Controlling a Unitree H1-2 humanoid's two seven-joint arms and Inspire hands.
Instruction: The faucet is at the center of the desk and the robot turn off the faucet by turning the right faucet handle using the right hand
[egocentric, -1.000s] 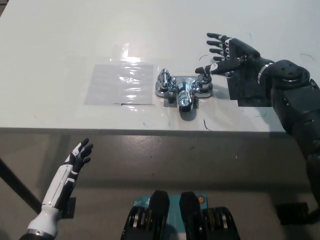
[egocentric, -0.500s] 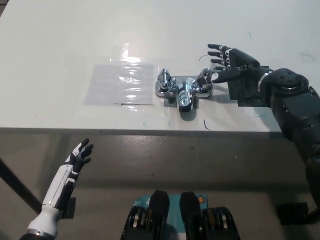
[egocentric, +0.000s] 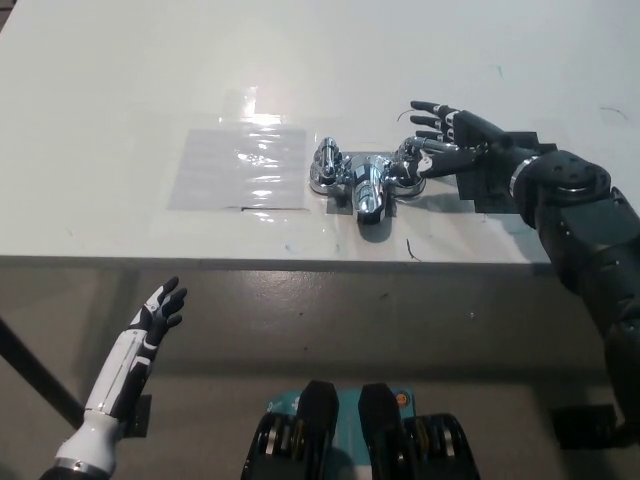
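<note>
Faucet (egocentric: 366, 180) mid-bench, right handle (egocentric: 408, 165) touching or just left of right hand (egocentric: 462, 140), fingers (egocentric: 432, 107) apart, nothing clamped; left hand (egocentric: 158, 308) idle, spread, below bench edge.

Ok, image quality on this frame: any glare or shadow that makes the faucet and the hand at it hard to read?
Head view: overhead light glares off the clear plastic sheet and the chrome faucet, washing out detail on the right handle. The black right hand sits over a dark patch, so its outline blurs. The white left hand hangs below the desk edge, dim but readable.
</note>
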